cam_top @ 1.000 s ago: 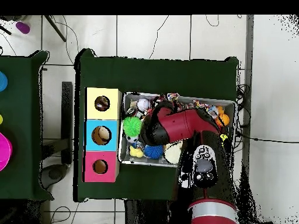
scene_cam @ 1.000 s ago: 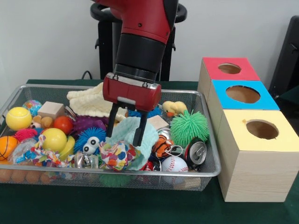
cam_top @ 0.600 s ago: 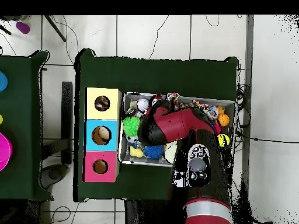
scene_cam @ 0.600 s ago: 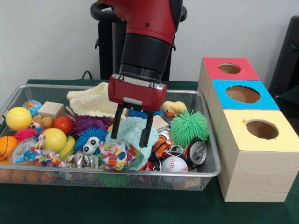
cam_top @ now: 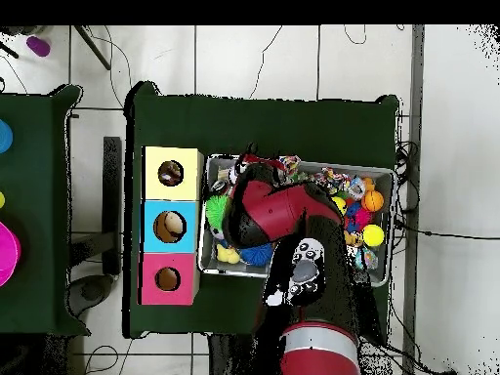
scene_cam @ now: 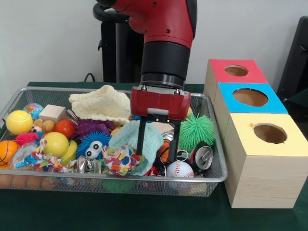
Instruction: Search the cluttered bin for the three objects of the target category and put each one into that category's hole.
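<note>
My gripper [scene_cam: 156,158] hangs open above the wire bin [scene_cam: 219,177], right of centre. Its two black fingers [scene_cam: 140,144] straddle a small orange striped toy [scene_cam: 165,150], which they do not visibly touch. The left finger stands against a teal cloth [scene_cam: 127,137]. A green spiky ball [scene_cam: 195,130], a crushed soda can [scene_cam: 202,156] and a baseball [scene_cam: 179,169] lie just to the right and in front. In the overhead view the red arm [cam_top: 269,210] covers the gripper and much of the bin's left half.
Three wooden boxes with holes stand right of the bin: red [scene_cam: 236,70], blue [scene_cam: 250,96], yellow [scene_cam: 269,133]. A cream cloth [scene_cam: 103,103], yellow balls [scene_cam: 56,143], a blue fuzzy toy with eyes [scene_cam: 92,144] and a wooden block [scene_cam: 52,113] fill the left side.
The gripper has moved to the right in the front view, from over the teal cloth to over the orange striped toy. It stays open. The yellow duck is now hidden behind it.
</note>
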